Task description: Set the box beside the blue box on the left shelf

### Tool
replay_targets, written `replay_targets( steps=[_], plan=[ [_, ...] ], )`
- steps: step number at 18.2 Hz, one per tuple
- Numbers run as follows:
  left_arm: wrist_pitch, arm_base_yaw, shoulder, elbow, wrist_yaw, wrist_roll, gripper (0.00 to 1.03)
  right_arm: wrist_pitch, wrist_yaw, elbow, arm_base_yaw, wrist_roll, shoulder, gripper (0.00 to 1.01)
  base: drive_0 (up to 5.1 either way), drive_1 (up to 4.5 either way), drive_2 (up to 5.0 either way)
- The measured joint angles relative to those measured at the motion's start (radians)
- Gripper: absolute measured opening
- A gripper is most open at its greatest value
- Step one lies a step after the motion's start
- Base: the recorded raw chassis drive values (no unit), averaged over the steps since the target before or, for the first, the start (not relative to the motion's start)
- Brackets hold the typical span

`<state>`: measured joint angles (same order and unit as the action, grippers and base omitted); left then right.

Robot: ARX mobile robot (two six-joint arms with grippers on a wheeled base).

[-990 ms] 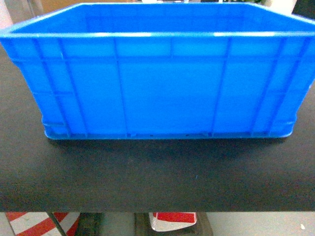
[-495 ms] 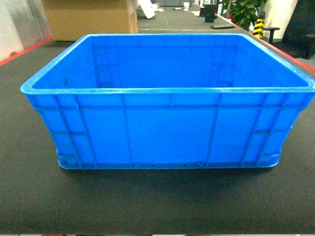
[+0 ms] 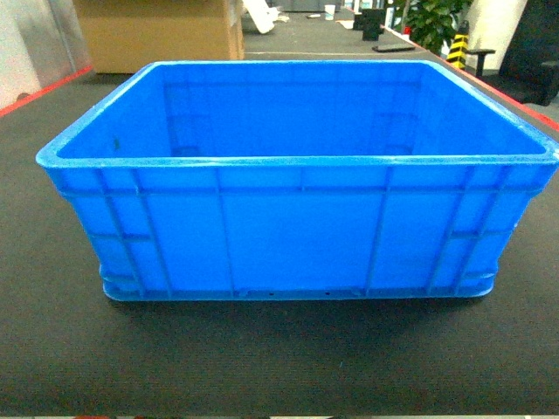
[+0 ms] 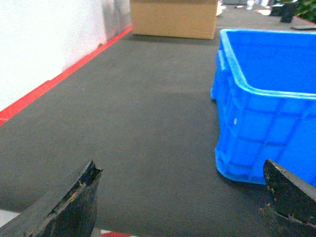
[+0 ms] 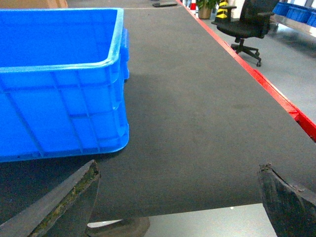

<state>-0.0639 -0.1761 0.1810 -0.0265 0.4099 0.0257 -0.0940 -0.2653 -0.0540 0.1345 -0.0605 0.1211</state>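
- Far left on the dark surface (image 3: pixel 52 349), a cardboard carton (image 3: pixel 157 30) stands.
- Left gripper (image 4: pixel 180 197) hangs spread wide, holding nothing, just left of the box (image 3: pixel 297 175).
- Centre of the surface, the box sits upright.
- Right gripper (image 5: pixel 180 197) gapes likewise, right of the box's near corner.
- Far right, an office chair (image 5: pixel 247 22).

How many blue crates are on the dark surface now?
1. The crate sits in the middle of the dark surface, empty as far as its inside shows. More small blue boxes appear far off at the right, not on this surface.
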Motion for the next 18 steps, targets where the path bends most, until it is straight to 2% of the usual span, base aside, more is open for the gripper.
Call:
replay_targets(
  steps=[1, 2, 3, 4, 5, 6, 7, 8, 9, 10, 11, 13, 18],
  plan=[
    [-0.028, 0.004, 0.026, -0.002, 0.027, 0.000, 0.98, 0.008, -0.015, -0.002, 0.008, -0.003, 0.011, 0.98, 0.0, 0.00, 0.0],
    [-0.115, 0.043, 0.109, -0.027, 0.076, 0.000, 0.98, 0.052, -0.107, -0.017, 0.035, -0.022, 0.071, 0.98, 0.0, 0.00, 0.0],
    [-0.217, 0.084, 0.213, -0.091, 0.055, -0.005, 0.98, 0.112, -0.126, -0.049, 0.035, -0.030, 0.127, 0.98, 0.0, 0.00, 0.0],
    [-0.287, 0.091, 0.311, -0.161, 0.006, -0.008, 0.98, 0.203, -0.113, -0.112, 0.036, -0.036, 0.224, 0.98, 0.0, 0.00, 0.0],
    [-0.312, 0.098, 0.439, -0.251, -0.055, -0.008, 0.98, 0.279, -0.079, -0.176, 0.035, -0.037, 0.327, 0.98, 0.0, 0.00, 0.0],
    [-0.294, 0.095, 0.591, -0.350, -0.121, -0.008, 0.98, 0.346, -0.004, -0.269, 0.034, -0.037, 0.497, 0.98, 0.0, 0.00, 0.0],
    [-0.286, 0.085, 0.751, -0.460, -0.160, -0.011, 0.98, 0.350, 0.058, -0.351, 0.025, -0.042, 0.638, 0.98, 0.0, 0.00, 0.0],
    [-0.221, 0.085, 0.891, -0.570, -0.207, 0.001, 0.98, 0.340, 0.087, -0.454, 0.015, -0.043, 0.806, 0.98, 0.0, 0.00, 0.0],
    [-0.168, 0.081, 1.039, -0.692, -0.228, 0.010, 0.98, 0.313, 0.110, -0.554, 0.007, -0.042, 0.966, 0.98, 0.0, 0.00, 0.0],
    [-0.126, 0.076, 1.169, -0.813, -0.231, 0.031, 0.98, 0.293, 0.110, -0.652, 0.008, -0.042, 1.109, 0.98, 0.0, 0.00, 0.0],
    [-0.102, 0.067, 1.293, -0.933, -0.207, 0.043, 0.98, 0.283, 0.110, -0.745, 0.008, -0.043, 1.229, 0.98, 0.0, 0.00, 0.0],
    [-0.028, 0.055, 1.461, -1.081, -0.185, 0.055, 0.98, 0.252, 0.114, -0.911, 0.008, -0.043, 1.423, 0.98, 0.0, 0.00, 0.0],
    [0.105, 0.042, 1.654, -1.242, -0.182, 0.074, 0.98, 0.160, 0.138, -1.144, 0.002, -0.035, 1.680, 0.98, 0.0, 0.00, 0.0]
  ],
)
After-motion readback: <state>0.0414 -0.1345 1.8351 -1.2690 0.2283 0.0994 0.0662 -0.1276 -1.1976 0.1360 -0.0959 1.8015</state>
